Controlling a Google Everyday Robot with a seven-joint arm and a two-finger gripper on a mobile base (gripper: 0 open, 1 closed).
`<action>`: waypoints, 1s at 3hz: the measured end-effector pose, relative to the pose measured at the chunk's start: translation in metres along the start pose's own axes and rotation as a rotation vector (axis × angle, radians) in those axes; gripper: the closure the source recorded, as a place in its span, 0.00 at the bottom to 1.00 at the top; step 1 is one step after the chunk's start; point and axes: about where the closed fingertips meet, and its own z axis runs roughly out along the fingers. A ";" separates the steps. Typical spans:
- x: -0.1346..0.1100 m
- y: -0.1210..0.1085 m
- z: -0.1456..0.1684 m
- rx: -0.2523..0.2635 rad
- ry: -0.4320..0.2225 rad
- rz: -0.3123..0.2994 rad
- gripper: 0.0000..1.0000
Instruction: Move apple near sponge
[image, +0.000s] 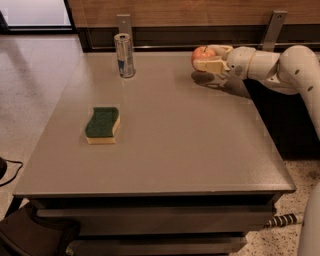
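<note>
The red-orange apple (201, 54) is at the far right of the grey table (165, 135), held between the cream fingers of my gripper (206, 58), a little above the tabletop with its shadow beneath. The gripper is shut on the apple, and the white arm reaches in from the right. The sponge (102, 124), dark green on top with a yellow base, lies flat on the left part of the table, well apart from the apple.
A silver drink can (124, 54) stands upright at the table's far edge, left of the apple. A wooden wall panel with two metal brackets runs behind the table. The floor drops off at the left and front edges.
</note>
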 end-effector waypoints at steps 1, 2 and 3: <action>-0.031 0.026 -0.022 -0.009 -0.010 -0.062 1.00; -0.051 0.070 -0.038 -0.042 -0.014 -0.075 1.00; -0.061 0.142 -0.040 -0.100 -0.003 -0.077 1.00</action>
